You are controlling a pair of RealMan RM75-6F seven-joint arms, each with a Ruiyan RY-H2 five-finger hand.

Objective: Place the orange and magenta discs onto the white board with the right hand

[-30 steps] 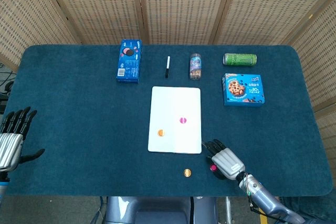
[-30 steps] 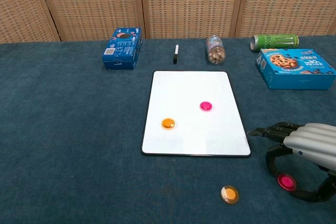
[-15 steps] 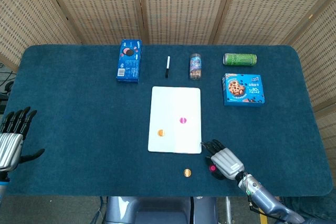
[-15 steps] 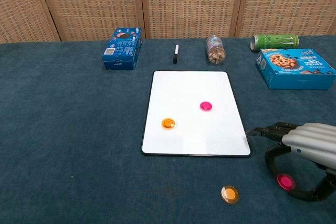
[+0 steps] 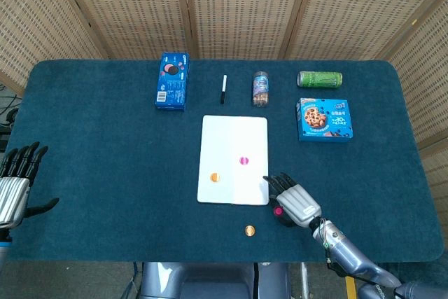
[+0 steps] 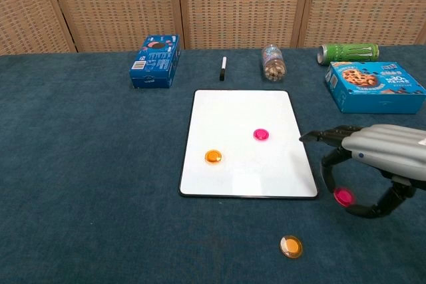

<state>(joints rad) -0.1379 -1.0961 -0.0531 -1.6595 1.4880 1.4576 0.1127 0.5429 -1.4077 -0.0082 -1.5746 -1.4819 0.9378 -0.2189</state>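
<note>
Magenta disc (image 6: 343, 196) sits pinched between the thumb and a finger of the right hand (image 6: 373, 157), just off the white board's (image 6: 246, 108) lower right corner, apparently lifted off the blue cloth. A second ago the same disc and hand were lower and further out from that corner; both have since moved up and in toward the board's right edge, and the fingertips (image 6: 307, 138) now reach about level with that edge. In the head view the hand (image 5: 294, 202) lies just beside the board (image 5: 234, 131) near its bottom right corner, with the disc (image 5: 278, 211) under it.

Two discs already lie on the board, unchanged: an orange one (image 6: 213, 156) toward its lower left and a magenta one (image 6: 261, 134) near its middle. Another orange disc (image 6: 291, 246) rests on the cloth below the board's lower right corner, where it was before.

Far out to the board's left, the left hand (image 5: 15, 180) stays at the table edge, fingers spread and holding nothing.
</note>
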